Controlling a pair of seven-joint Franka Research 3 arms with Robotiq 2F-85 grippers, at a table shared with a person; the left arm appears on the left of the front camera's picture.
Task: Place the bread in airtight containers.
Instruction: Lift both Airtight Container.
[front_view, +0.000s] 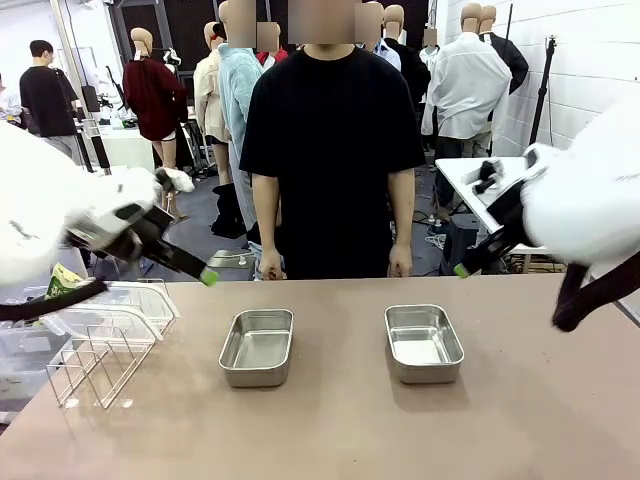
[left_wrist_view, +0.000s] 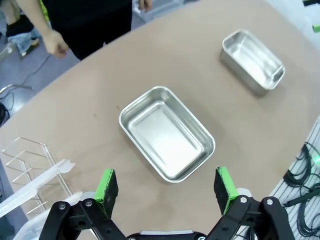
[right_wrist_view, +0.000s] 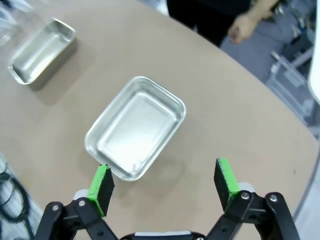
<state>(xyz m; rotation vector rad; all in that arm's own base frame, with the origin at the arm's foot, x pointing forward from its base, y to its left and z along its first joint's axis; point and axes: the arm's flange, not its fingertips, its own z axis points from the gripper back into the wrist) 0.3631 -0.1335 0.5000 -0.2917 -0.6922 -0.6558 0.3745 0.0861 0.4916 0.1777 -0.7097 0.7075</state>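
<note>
Since both my pairs of jaws stand wide apart with nothing between them, I have nothing in hand. My left gripper (left_wrist_view: 167, 182) hangs high out to the left of the left tub (left_wrist_view: 166, 132) and my right gripper (right_wrist_view: 165, 180) high out to the right of the right tub (right_wrist_view: 135, 127). The tubs sit well apart on the table (front_view: 330, 430), uncovered and bare inside. A rack (front_view: 95, 365) with clear lids (front_view: 130, 300) stands at my far left. A person's hand (front_view: 268, 265) hangs by the far edge. As I judge it, a finger coming down on a rim would skid the tub, and too hard a squeeze would crush flaky bread.
</note>
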